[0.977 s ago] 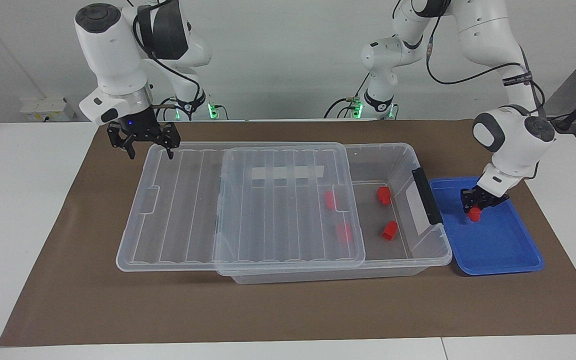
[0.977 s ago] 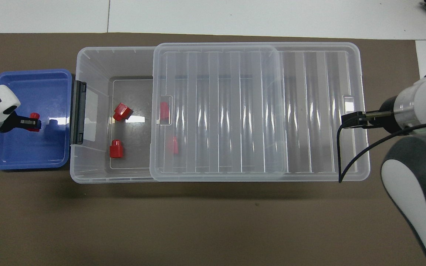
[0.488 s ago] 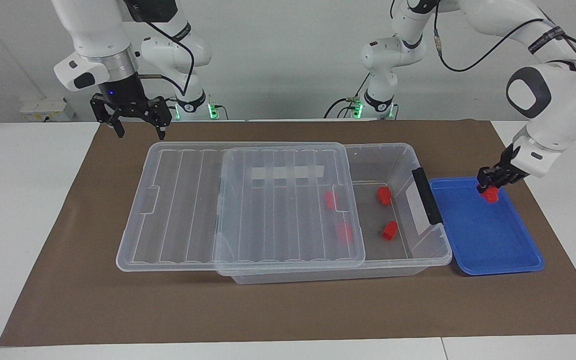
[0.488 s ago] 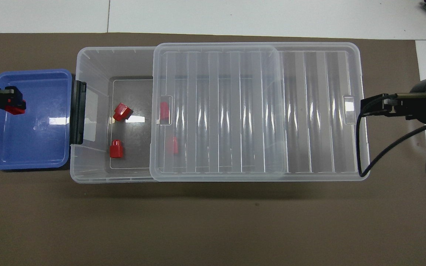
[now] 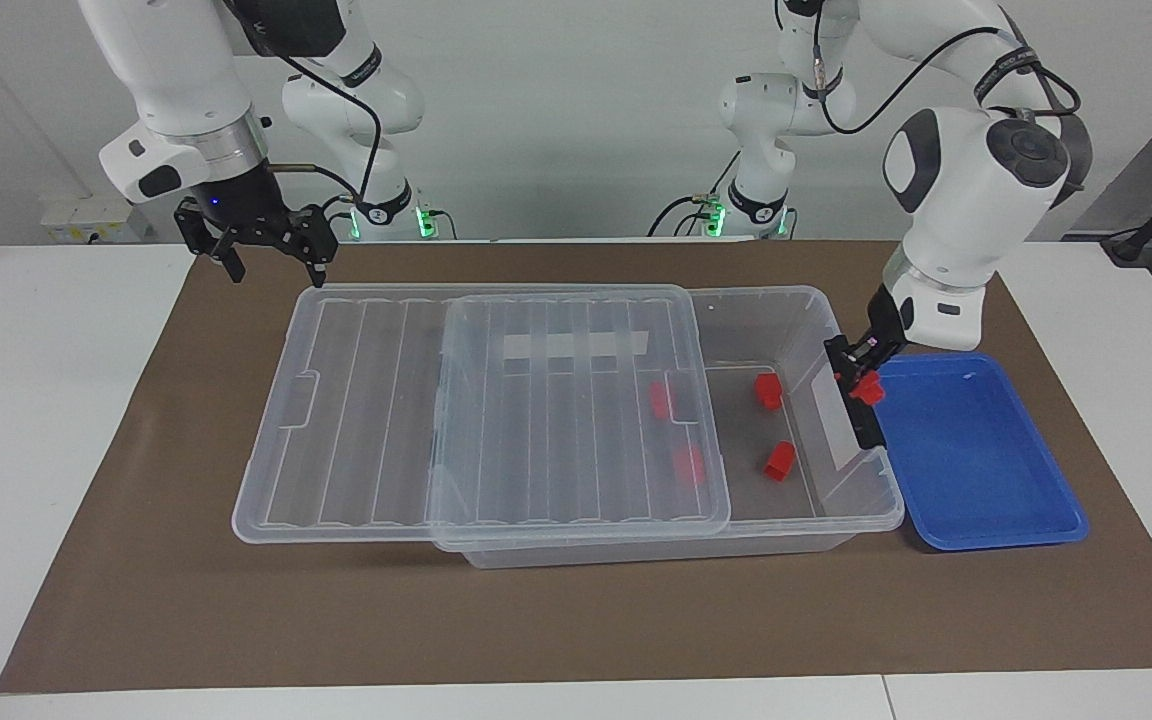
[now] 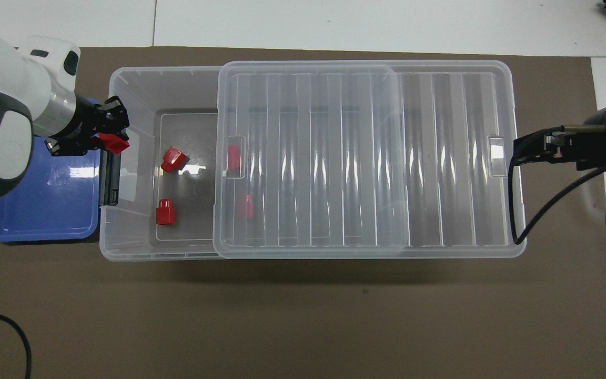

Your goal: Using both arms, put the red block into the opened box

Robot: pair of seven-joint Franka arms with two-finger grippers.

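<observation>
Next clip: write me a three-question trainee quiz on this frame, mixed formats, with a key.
1. True or false: the left gripper is shut on the red block.
2. How many red blocks lie inside the box?
3. The right gripper is: A) gripping the lid, B) open, up over the mat by the lid's end, C) in the blue tray.

Key: 1 true; 2 four, two of them under the lid; 3 B.

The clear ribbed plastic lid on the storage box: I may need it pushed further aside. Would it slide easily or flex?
The clear ribbed plastic lid lies flat across the clear storage box and overhangs it, so it probably slides readily. Thin and wide, it likely feels light and flexes somewhat, though its ribs should stiffen it. Pushed much further, it might tip off.
</observation>
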